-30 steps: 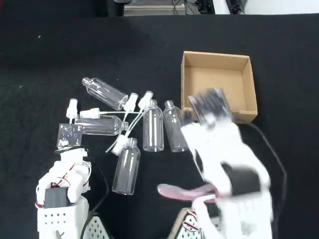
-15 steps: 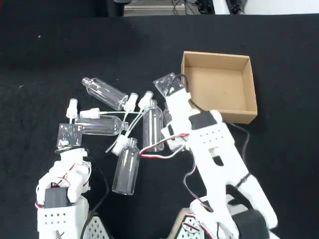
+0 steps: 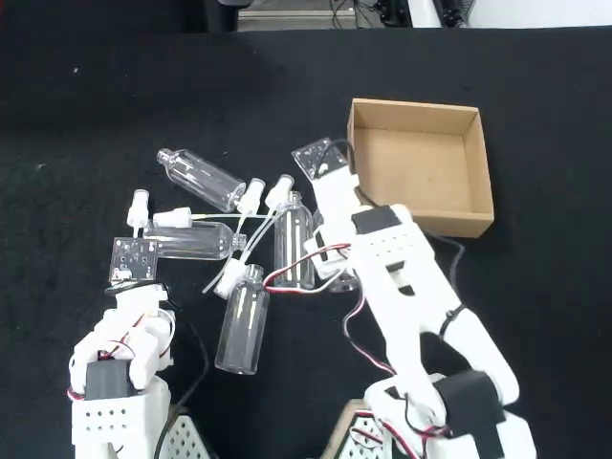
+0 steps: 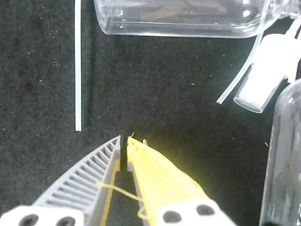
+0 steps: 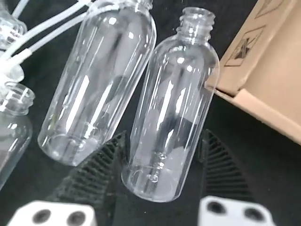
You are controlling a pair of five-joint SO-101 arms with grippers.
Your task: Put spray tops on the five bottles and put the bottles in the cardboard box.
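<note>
— Bottle nearest the right gripper: how does it look?
— Clear plastic, round-shouldered, open threaded neck, lying on the black table just beside the cardboard box.
— Pincers?
— Right one spread, a finger either side of its base. Left gripper pinched closed, empty.

Cloth, black: being spread flat as the working ground. Speck, pale: being carried on it, far left. Floor, grey: being shown beyond the far edge. Cables, dark: being trailed across it. White surface: being shown beside them.
</note>
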